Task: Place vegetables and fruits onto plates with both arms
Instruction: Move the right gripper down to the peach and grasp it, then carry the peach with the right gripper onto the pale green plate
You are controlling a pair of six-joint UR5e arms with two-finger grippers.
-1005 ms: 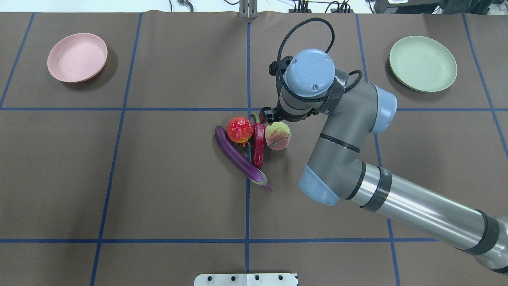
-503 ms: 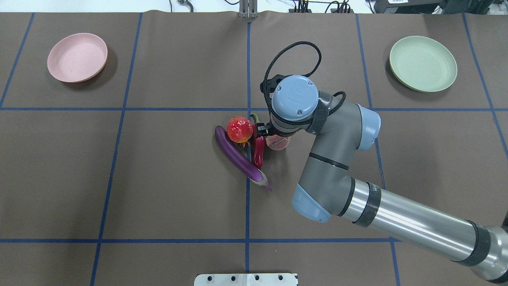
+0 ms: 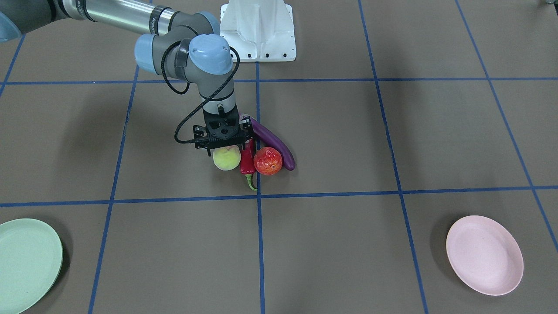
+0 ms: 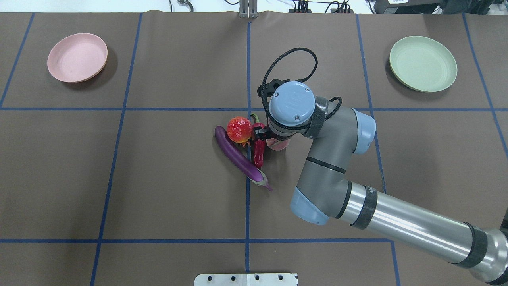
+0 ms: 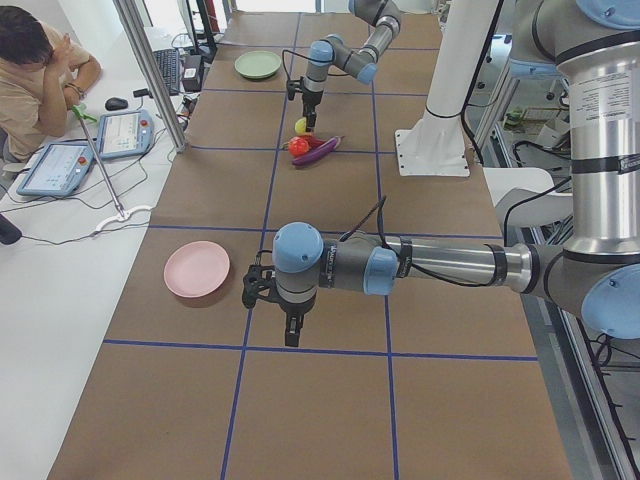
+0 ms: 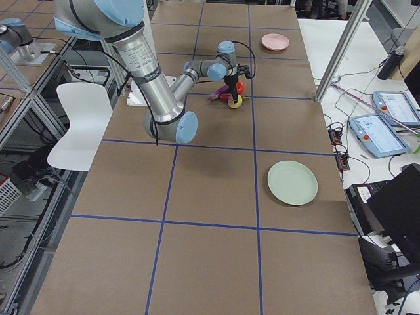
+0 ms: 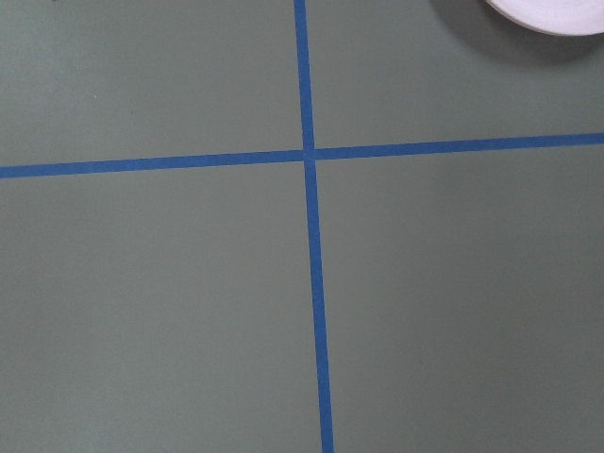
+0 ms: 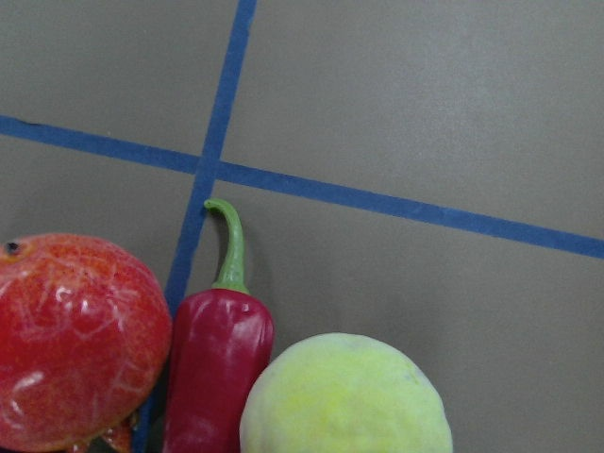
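Right claw [image 3: 225, 149]: lowered over the peach [image 3: 226, 159], with the jaws spread to either side of it. Nothing is judged to be gripped yet.
Left claw [image 5: 291, 336]: seen only from the side camera, pointed down over bare surface [image 3: 392, 131] near the pink plate [image 3: 484, 255]. Whether it is spread or closed cannot be told.
Peach: resting on the surface near the middle, at the end of the cluster on the robot's right, and pressed against the chili [image 3: 246, 163].
Rest of cluster: the red-orange fruit [image 3: 267, 161] is seen on the chili's other side, with the eggplant [image 3: 274, 140] lying just beyond it.
Risk, chili: the chili touches the peach, so it could be pinched or dragged along by the jaw on that side when the claw is closed.
Risk, rolling: both fruits are round. The peach could be squeezed out of a shallow grip, and the red-orange fruit could be set rolling if the chili is nudged.
Risk, carry: the mint plate [image 3: 26, 261] lies well apart from the cluster, so a weak hold could be lost on the way.
Count, vegetables: two, one eggplant and one chili.
Count, fruits: two.
Count, plates: two, both bare.
Count, arms: two.
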